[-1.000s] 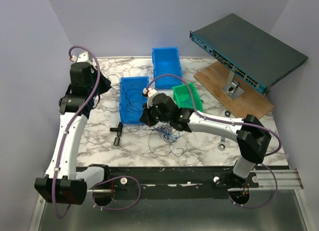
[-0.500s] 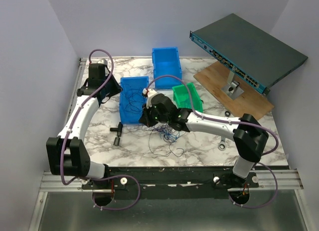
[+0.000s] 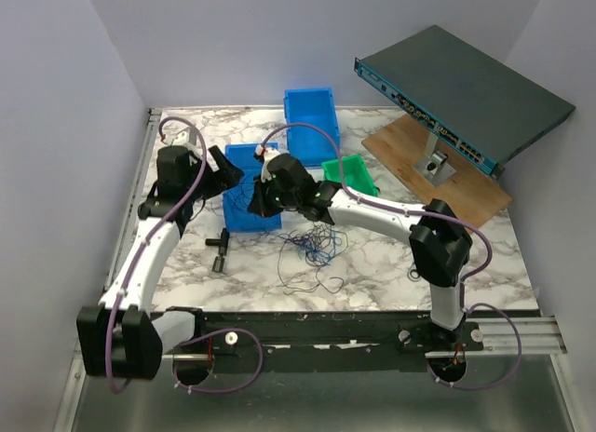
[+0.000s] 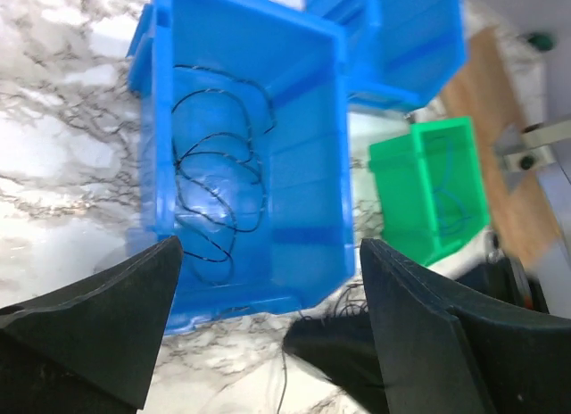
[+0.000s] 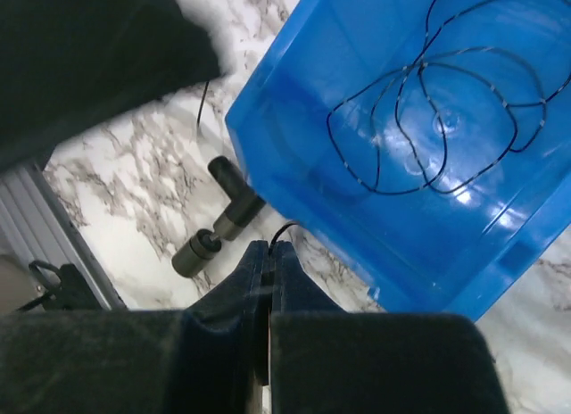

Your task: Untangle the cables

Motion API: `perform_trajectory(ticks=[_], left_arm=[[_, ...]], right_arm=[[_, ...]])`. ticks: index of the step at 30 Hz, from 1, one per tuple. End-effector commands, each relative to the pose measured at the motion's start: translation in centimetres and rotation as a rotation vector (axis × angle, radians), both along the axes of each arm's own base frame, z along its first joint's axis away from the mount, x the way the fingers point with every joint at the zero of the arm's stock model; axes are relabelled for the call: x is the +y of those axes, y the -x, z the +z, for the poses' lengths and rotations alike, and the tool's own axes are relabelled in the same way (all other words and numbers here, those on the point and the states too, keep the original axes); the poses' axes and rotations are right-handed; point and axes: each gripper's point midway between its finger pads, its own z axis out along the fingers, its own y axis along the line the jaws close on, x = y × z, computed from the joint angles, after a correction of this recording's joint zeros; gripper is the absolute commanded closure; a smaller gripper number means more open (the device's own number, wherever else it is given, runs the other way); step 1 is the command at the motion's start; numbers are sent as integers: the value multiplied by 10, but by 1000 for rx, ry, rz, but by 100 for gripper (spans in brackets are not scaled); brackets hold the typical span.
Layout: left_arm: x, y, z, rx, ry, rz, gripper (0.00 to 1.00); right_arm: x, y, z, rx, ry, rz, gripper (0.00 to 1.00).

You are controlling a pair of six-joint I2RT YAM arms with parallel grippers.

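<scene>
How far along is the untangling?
Done: one dark cable lies coiled in the near blue bin. In hand: the right arm, jaws shut, seems to pinch a thin strand; the left arm, jaws open, hovers at the bin. Left: a blue-and-dark tangle on the table.

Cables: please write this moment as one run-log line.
left gripper: open near blue bin | right gripper: shut on thin cable | black cable: in bin

Between the matt black fingers point(image 4: 98, 325) of the left gripper point(image 4: 268, 247), the blue bin point(image 4: 303, 146) is gleaming as smooth glossy plastic, the green bin point(image 4: 419, 191) beyond one jaw is looking duller plastic, and the marbled tabletop point(image 4: 53, 164) is shining smooth.
</scene>
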Motion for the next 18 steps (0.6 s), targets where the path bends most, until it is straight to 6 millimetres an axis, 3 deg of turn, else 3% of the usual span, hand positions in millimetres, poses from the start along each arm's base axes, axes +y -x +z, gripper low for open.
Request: perform_trajectory(ticks=[1,6,10,18], left_arm=[[-8,31,9,-151,96,0,16],[-6,49,0,-182,93,2,15],[0,50,2,-197,72,25,15],[0,46,15,-212,79,35,13]], right_arm=[[6,-9,-1,73,-23,12,99],[1,-24,-5,98,-31,-32,99],[-11,-47,-2,100,-43,-100,99],[-23,-93,30,64,-77,-200,99]])
